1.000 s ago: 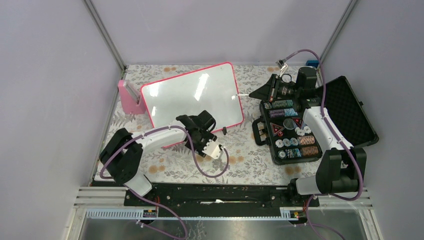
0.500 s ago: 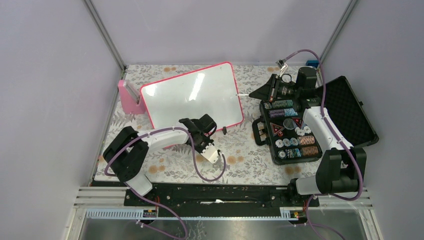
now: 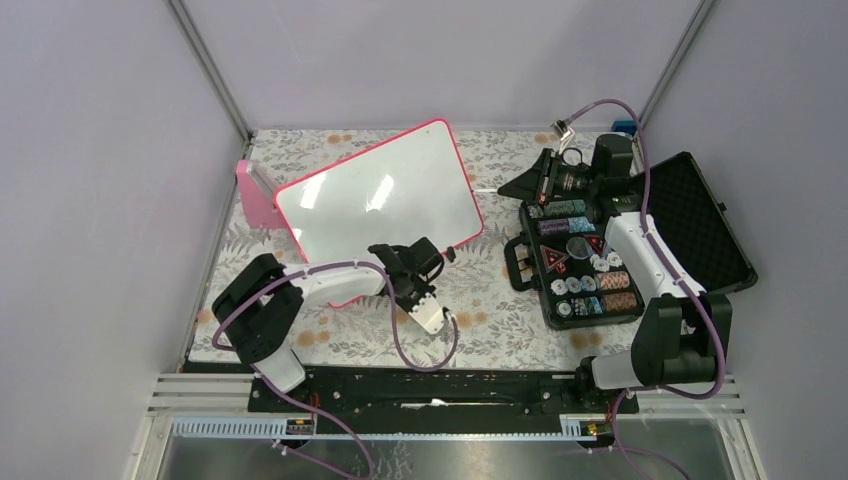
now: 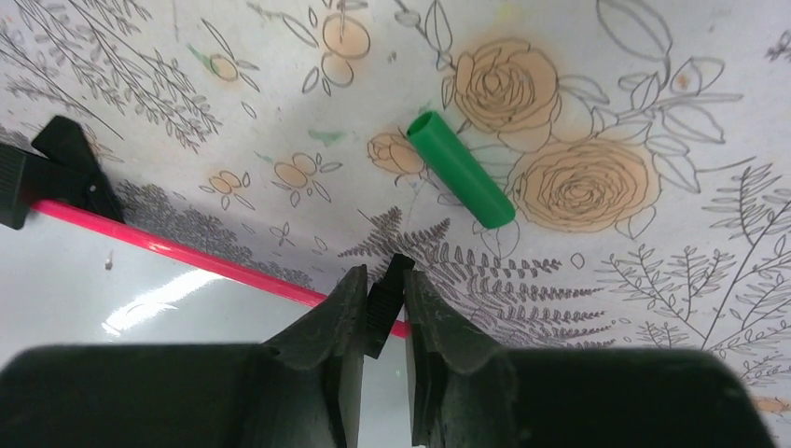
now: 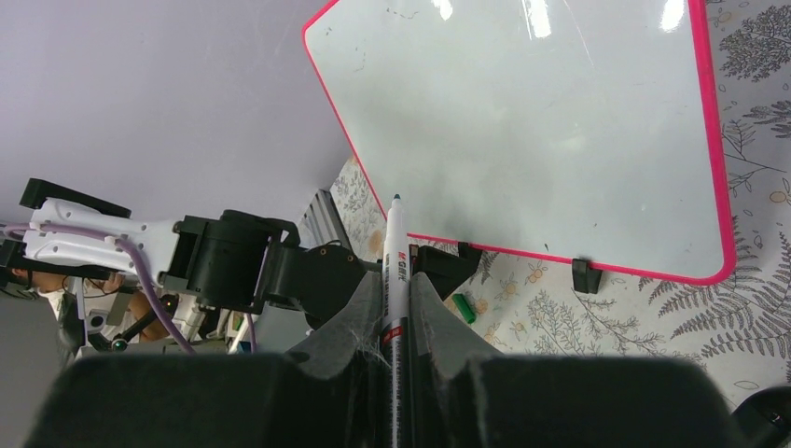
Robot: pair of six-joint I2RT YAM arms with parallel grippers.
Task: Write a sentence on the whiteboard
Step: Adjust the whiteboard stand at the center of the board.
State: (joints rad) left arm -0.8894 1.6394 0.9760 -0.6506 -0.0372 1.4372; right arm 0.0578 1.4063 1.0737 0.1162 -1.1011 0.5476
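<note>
A small black clip (image 4: 381,317) is being gripped between the clenched fingers of the left end effector (image 4: 384,276). The clip is being carried on the pink edge of the whiteboard (image 4: 121,299), which is lying directly under and to the left of those fingers. Just ahead of the fingertips and slightly to their right, a green cap (image 4: 460,182) is lying on the flowered table (image 4: 653,93), apart from the board. Farther to the left along the same pink edge, a second black clip (image 4: 65,173) is being shown.

From above, the left end effector (image 3: 425,260) is being held at the near edge of the whiteboard (image 3: 375,195), toward its right corner. The board is stretching away from it and to its left. At the board's far left corner a pink block (image 3: 255,195) is standing just beside the frame.

The right end effector (image 5: 396,280) is being closed on a white marker (image 5: 395,243), whose dark tip is pointing forward past the fingertips. The whiteboard (image 5: 532,131) is lying ahead of it. In the overhead view the marker (image 3: 487,189) is being held out from the right end effector (image 3: 515,187) close to the board's right edge. The tip is not touching anything. An open black case (image 3: 700,220) of chips is lying just beside that end effector, on its near side.
</note>
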